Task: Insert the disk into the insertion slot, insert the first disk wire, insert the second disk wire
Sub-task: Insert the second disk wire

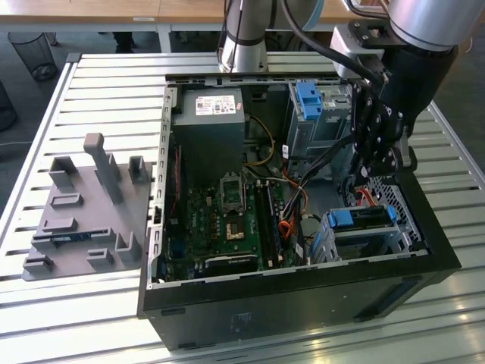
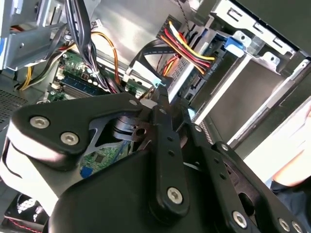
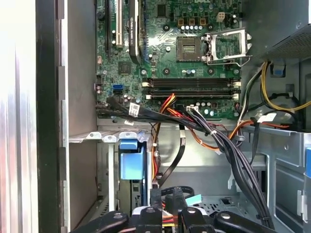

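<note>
You have the gripper (image 1: pixel 367 182) reaching down into the open case (image 1: pixel 303 292), at the end on the exterior view's right, just above the low cage. The disk (image 1: pixel 362 218) sits inside the slot (image 1: pixel 405 235) of that cage, standing on edge with the blue ends of its caddy facing up. The taller cage (image 1: pixel 322 125) with the blue tab (image 1: pixel 309 97) stands further back, apart from the gripper. In the second wrist view you can see the fingertips (image 2: pixel 160 99) drawn close together, with hardly any gap between them. In the first wrist view a black cable (image 3: pixel 177 160) bends down from the wire bundle and ends right at the tips; you cannot tell whether it is pinched between them or merely lies against them. A small teal piece (image 3: pixel 193 199) shows just beside the fingers. Red-and-yellow wires (image 2: pixel 187 51) run to a black plug at the back of the low cage, near the gripper's tips but not touching them. The caddy (image 3: pixel 131 162) appears in the first wrist view as a blue block in its bay, beside the gripper. Outside the case, on the slatted table (image 1: pixel 91 326), a grey fixture plate (image 1: pixel 83 220) lies well apart on the exterior view's left.
</note>
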Tool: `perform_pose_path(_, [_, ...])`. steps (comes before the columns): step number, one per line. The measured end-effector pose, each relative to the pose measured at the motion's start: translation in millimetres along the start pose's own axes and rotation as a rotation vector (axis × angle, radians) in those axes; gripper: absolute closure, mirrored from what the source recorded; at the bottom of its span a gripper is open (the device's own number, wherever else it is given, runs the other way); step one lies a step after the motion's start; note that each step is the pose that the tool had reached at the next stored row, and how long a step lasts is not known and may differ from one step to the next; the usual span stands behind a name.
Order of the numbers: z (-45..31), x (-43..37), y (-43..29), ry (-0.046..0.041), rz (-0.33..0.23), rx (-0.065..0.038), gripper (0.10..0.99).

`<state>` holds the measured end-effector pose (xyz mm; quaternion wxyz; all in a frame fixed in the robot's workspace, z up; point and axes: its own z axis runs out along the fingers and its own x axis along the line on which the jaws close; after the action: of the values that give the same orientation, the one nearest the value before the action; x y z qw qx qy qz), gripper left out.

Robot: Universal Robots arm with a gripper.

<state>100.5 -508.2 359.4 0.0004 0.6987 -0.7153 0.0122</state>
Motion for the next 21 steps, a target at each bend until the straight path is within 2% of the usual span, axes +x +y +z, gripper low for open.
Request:
perform_pose_path(6, [1.3, -4.0, -0.2, 0.0008, 0.0, 0.0, 0.847])
perform_pose_path(21, [8.5, -4.7, -0.4, 0.0025, 0.0, 0.0, 0.847])
